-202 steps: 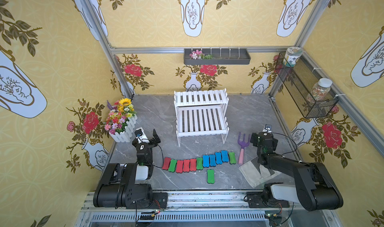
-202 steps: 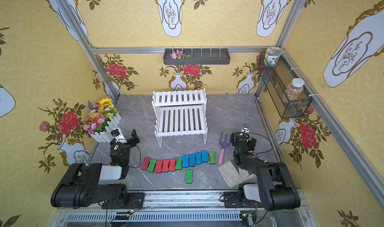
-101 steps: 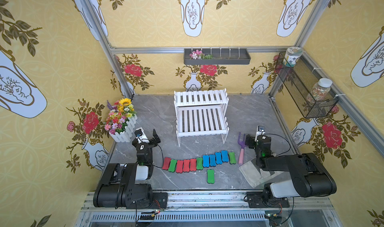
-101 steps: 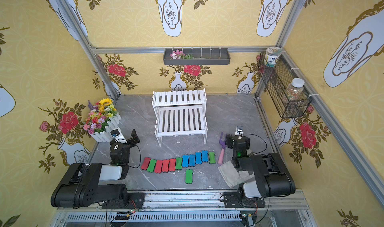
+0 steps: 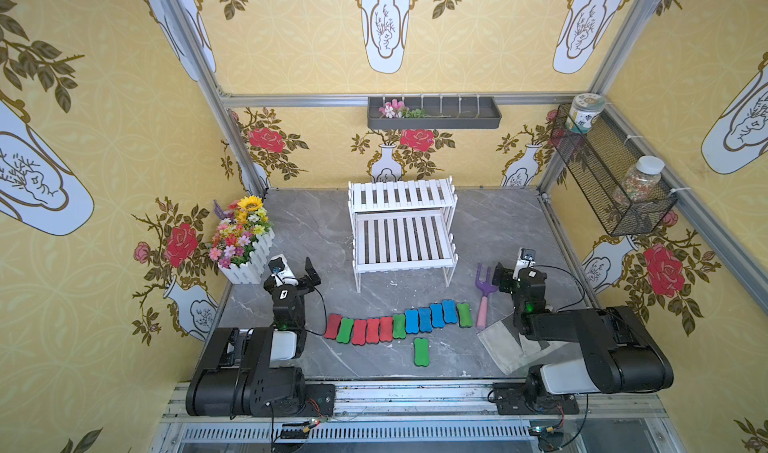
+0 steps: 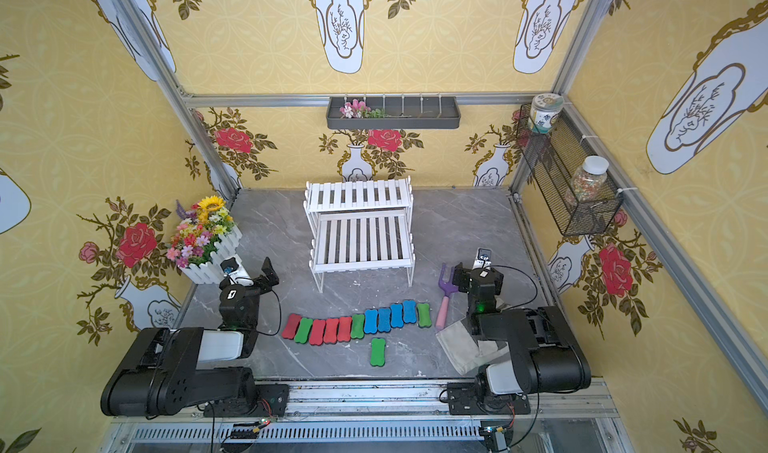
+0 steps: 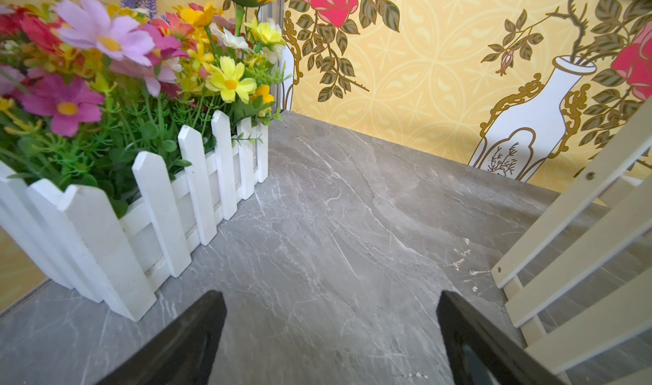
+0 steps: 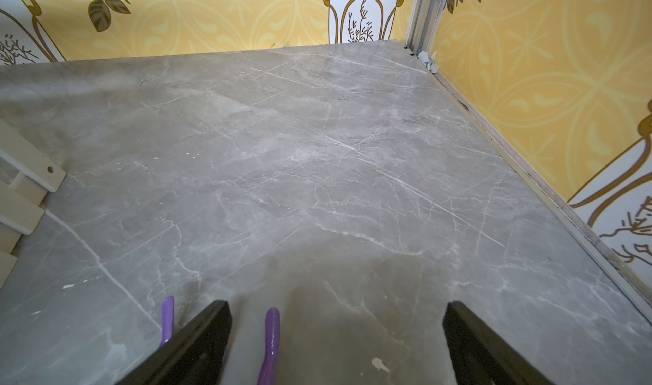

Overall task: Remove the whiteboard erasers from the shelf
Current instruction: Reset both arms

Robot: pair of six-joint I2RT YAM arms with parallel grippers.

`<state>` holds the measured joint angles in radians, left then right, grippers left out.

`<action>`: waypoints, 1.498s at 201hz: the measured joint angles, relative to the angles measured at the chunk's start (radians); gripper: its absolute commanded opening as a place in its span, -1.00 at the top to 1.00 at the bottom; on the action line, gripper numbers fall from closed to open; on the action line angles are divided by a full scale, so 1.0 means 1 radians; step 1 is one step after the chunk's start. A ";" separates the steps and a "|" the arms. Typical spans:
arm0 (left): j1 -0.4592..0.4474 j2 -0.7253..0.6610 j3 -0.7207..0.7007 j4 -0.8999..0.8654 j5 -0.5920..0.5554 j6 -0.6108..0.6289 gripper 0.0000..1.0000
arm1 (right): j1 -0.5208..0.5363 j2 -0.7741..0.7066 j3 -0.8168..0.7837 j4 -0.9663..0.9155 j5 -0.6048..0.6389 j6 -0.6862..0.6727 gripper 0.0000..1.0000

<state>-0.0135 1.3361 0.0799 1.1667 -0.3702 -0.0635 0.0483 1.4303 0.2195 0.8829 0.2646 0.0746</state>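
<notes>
Shelf (image 5: 401, 239) bare: we count all 12 erasers (image 5: 401, 324) on the surface (image 5: 316, 230) in front, so prob. nothing's left to lift. Hence L fingers (image 7: 183, 344) & R fingers (image 8: 197, 344) sit wide, empty, arms tucked low.

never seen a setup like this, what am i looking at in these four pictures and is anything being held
This is a two-armed tabletop robot. Two pictures look down on the whole scene from above. The other two come from cameras on the wrists, so each looks out past its own two fingers. The left hand and the right hand are both open and hold nothing. On the grey table stand a white slatted shelf, with nothing on it, and a flower box. In front of the shelf lie twelve erasers: eleven in a row, and one green eraser alone. Beside the row lie a purple garden fork and a grey cloth.
</notes>
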 measured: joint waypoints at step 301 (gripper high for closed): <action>0.000 -0.008 -0.009 0.013 0.000 0.000 -0.99 | 0.008 0.003 0.000 0.006 0.005 -0.004 -0.95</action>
<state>-0.0135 1.3277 0.0708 1.1797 -0.3706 -0.0631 0.0559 1.4330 0.2199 0.8886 0.2695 0.0708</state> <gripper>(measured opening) 0.995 0.973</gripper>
